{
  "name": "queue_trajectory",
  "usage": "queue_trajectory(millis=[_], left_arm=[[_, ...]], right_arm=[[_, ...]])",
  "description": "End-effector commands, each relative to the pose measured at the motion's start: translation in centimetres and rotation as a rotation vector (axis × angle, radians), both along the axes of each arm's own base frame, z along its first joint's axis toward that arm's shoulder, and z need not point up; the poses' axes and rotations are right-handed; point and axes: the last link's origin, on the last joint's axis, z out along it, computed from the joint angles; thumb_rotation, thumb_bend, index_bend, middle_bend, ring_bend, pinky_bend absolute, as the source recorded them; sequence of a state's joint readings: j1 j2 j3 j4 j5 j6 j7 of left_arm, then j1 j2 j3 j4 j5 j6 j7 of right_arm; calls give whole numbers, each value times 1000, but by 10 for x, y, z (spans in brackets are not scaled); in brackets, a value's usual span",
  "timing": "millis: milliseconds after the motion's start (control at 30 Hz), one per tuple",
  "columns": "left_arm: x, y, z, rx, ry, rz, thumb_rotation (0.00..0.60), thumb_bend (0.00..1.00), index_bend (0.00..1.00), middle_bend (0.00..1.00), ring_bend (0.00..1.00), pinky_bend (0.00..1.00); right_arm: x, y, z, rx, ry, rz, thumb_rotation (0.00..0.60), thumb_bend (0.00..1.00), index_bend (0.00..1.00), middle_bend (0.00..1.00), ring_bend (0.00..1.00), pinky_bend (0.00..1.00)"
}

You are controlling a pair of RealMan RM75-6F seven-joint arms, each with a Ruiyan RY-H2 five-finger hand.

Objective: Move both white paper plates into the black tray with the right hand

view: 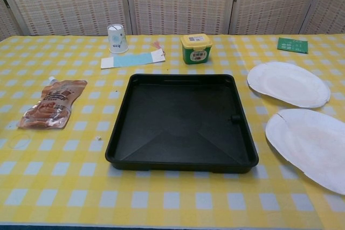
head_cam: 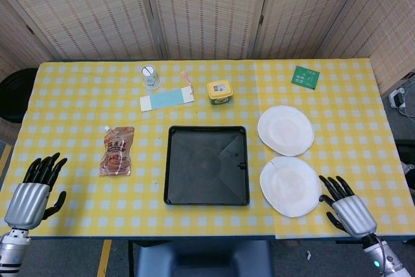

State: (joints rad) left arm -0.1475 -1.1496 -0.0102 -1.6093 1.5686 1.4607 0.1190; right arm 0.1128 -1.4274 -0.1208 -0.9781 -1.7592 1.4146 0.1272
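Two white paper plates, both outside the tray and flat on the worktop (head_cam: 78, 89) to its right. Far plate (head_cam: 285, 130) is a clean round disc; near plate (head_cam: 290, 185) has a small notch or tear on its upper-left rim and sits just in front of the far one, rims nearly touching. Black tray (head_cam: 170, 167) is square, rigid plastic with raised walls and faint diagonal creases on the floor, nothing in it but a small black nub by the right wall.

Your right hand (head_cam: 347, 209) is at the front-right edge of the worktop, just beside the near plate's rim, fingers spread, holding nothing. Left hand (head_cam: 35, 189) is at the front-left corner, fingers also apart, nothing in it. Neither hand shows in the chest view.

Cloth is yellow-and-white check. Left of the tray: a flat brown foil pouch (head_cam: 117, 151). Behind it: yellow lidded tub (head_cam: 220, 91), pale blue paper strip (head_cam: 166, 100), small paper cup (head_cam: 150, 76). Far right: green card (head_cam: 305, 76).
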Motion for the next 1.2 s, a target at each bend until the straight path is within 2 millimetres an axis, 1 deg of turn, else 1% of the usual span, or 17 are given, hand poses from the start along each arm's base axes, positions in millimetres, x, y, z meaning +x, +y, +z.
queue_trajectory(millis=[33, 200, 600, 1033, 1200], left_arm=[[0, 0, -1, -5, 0, 1, 600, 495, 0, 0, 0, 0], [1, -1, -4, -21, 3, -3, 600, 495, 0, 0, 0, 0], [1, -1, -1, -10, -3, 0, 600, 495, 0, 0, 0, 0], [0, -1, -1, -11, -2, 2, 600, 495, 0, 0, 0, 0], [0, -1, 0, -12, -10, 0, 600, 495, 0, 0, 0, 0]], right_arm=[[1, -3, -3, -15, 11, 8, 600, 423, 399, 0, 0, 0], [1, -7, -10, -13, 31, 21, 600, 423, 399, 0, 0, 0], [1, -11, -25, 10, 58, 27, 600, 422, 398, 0, 0, 0], [8, -19, -43, 6, 58, 66, 600, 423, 396, 0, 0, 0], [12, -22, -47, -6, 49, 85, 600, 422, 504, 1, 0, 0]])
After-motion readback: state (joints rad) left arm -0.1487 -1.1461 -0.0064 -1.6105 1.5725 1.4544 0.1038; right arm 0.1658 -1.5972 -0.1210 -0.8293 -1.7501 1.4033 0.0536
